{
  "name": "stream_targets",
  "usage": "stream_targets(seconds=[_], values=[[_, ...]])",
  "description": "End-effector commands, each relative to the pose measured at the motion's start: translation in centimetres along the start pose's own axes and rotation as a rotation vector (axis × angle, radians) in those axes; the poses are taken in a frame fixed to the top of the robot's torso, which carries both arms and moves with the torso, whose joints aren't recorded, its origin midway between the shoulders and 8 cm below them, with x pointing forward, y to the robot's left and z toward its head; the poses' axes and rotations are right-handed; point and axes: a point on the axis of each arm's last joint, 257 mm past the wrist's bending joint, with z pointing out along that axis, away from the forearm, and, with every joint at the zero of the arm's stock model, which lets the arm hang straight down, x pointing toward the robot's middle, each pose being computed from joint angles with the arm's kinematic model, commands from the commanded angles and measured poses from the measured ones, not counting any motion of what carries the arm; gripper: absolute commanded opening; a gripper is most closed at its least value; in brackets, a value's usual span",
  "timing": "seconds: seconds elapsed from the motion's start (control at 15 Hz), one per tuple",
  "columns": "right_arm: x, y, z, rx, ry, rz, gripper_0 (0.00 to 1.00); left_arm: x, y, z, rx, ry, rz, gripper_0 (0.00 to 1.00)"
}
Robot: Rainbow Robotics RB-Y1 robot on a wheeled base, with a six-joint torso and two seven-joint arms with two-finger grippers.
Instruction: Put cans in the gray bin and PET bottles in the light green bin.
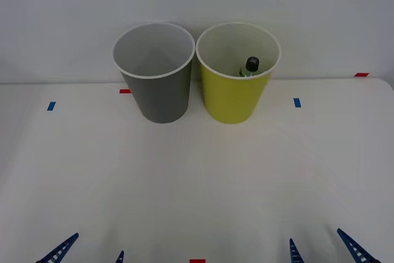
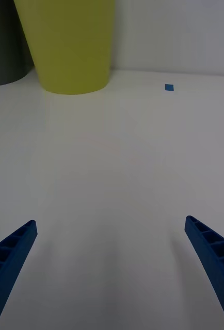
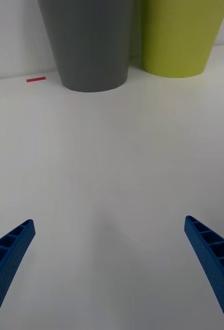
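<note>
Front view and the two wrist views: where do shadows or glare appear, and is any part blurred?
Front view: soft even light, faint shadow at the base of the tall dark gray tapered bin, no glare. Right wrist view: the yellow-green tapered bin casts little shadow on the white table. Left wrist view: the near blue pincer fingers look slightly soft.

Both grippers hover low at the near edge — the left gripper [image 1: 89, 249] at near left, the right gripper [image 1: 325, 246] at near right — each with fingers spread wide.
</note>
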Motion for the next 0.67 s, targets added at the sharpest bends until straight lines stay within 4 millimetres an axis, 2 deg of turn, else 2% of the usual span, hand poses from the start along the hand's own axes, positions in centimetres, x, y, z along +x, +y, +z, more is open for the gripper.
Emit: stream_targets(seconds=[0.07,0.67], values=[[0.0,0.0,0.0,0.0,0.0,0.0,1.0,0.0,0.0,0.0,0.0,0.0,0.0,1.0],[0.0,0.0,0.0,0.0,0.0,0.0,1.0,0.0,0.0,0.0,0.0,0.0,0.0,1.0]])
